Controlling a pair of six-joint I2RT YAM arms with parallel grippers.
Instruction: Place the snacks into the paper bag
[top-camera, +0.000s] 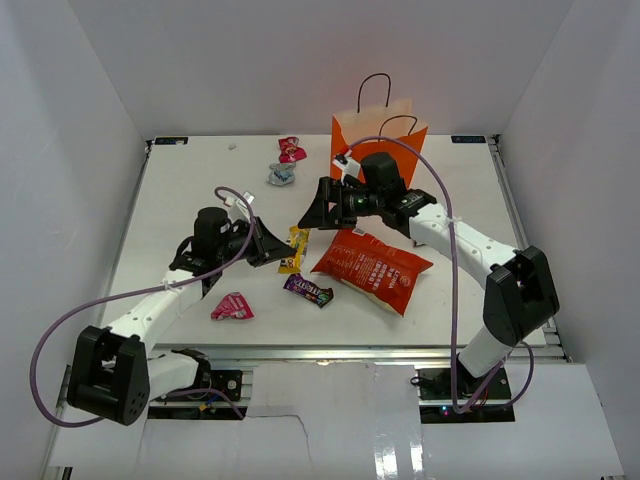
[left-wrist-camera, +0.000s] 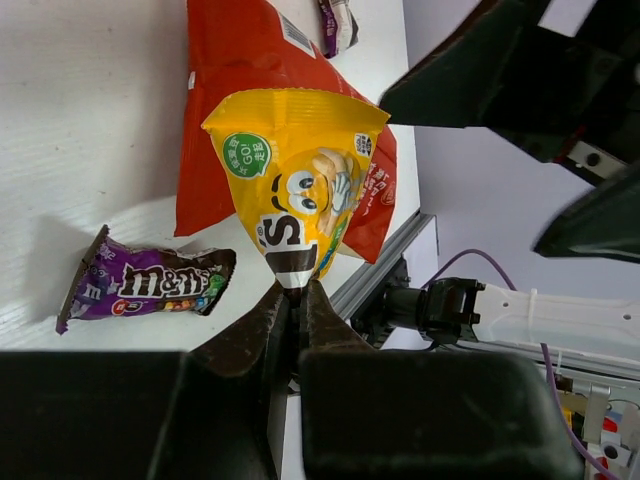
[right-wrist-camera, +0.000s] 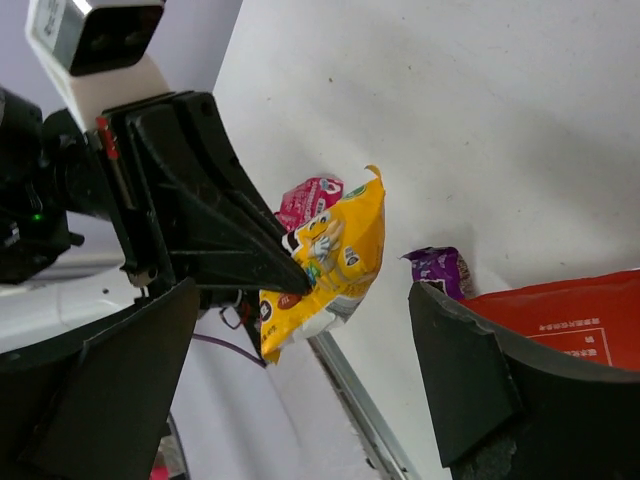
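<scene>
My left gripper (top-camera: 281, 250) is shut on the end of a yellow candy packet (top-camera: 293, 249) and holds it off the table; in the left wrist view the packet (left-wrist-camera: 295, 190) sticks out from my shut gripper (left-wrist-camera: 297, 292). My right gripper (top-camera: 310, 213) is open, just beyond the packet, jaws spread wide on either side of it (right-wrist-camera: 325, 262). The red-orange chip bag (top-camera: 372, 268) lies flat to the right. A purple packet (top-camera: 308, 290) lies in front of it. The orange paper bag (top-camera: 380, 140) stands upright at the back, behind the right arm.
A pink candy (top-camera: 232, 307) lies near the front left. Another pink candy (top-camera: 291, 150) and a silver-blue one (top-camera: 281, 174) lie at the back, left of the bag. The table's metal front rail (left-wrist-camera: 385, 270) is well in front of the held packet.
</scene>
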